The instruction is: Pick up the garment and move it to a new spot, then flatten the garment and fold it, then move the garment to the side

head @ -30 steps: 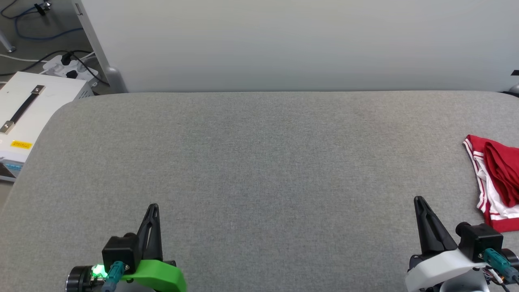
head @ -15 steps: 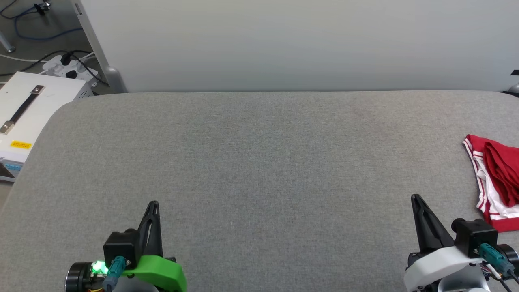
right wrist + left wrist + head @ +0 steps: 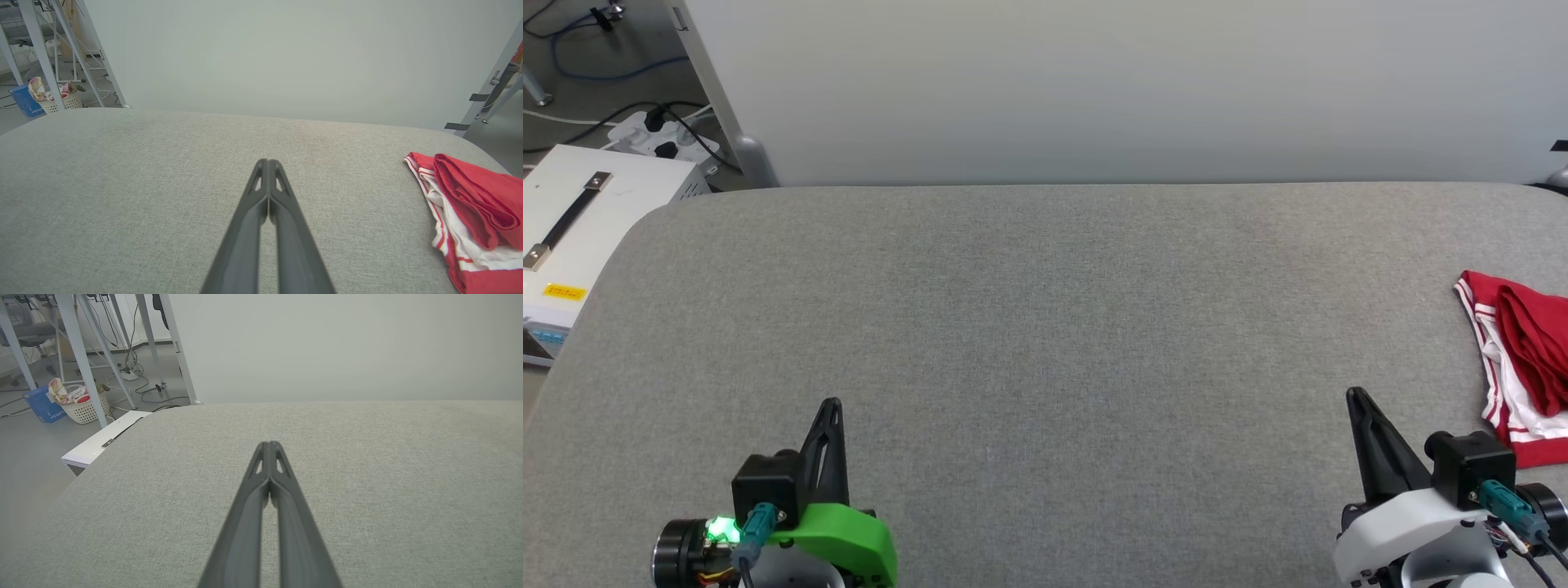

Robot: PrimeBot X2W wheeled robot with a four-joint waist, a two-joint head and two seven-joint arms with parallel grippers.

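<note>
The garment (image 3: 1523, 359) lies folded in a red and white bundle with striped trim at the table's far right edge, partly cut off by the head view; its print is hidden. In the right wrist view the garment (image 3: 470, 212) sits to the right of the fingers. My right gripper (image 3: 1354, 395) stands shut and empty at the lower right, apart from the cloth; its fingertips meet (image 3: 267, 161). My left gripper (image 3: 831, 403) is shut and empty at the lower left, with its fingertips together (image 3: 269, 444).
A grey fabric-covered table (image 3: 1045, 327) spans the view, backed by a pale partition (image 3: 1094, 82). Off its left corner stand a white box (image 3: 572, 237) and a power strip with cables (image 3: 662, 135). A basket (image 3: 79, 404) sits on the floor farther left.
Both grippers have crept slightly forward over the table, staying shut. The garment has not moved.
</note>
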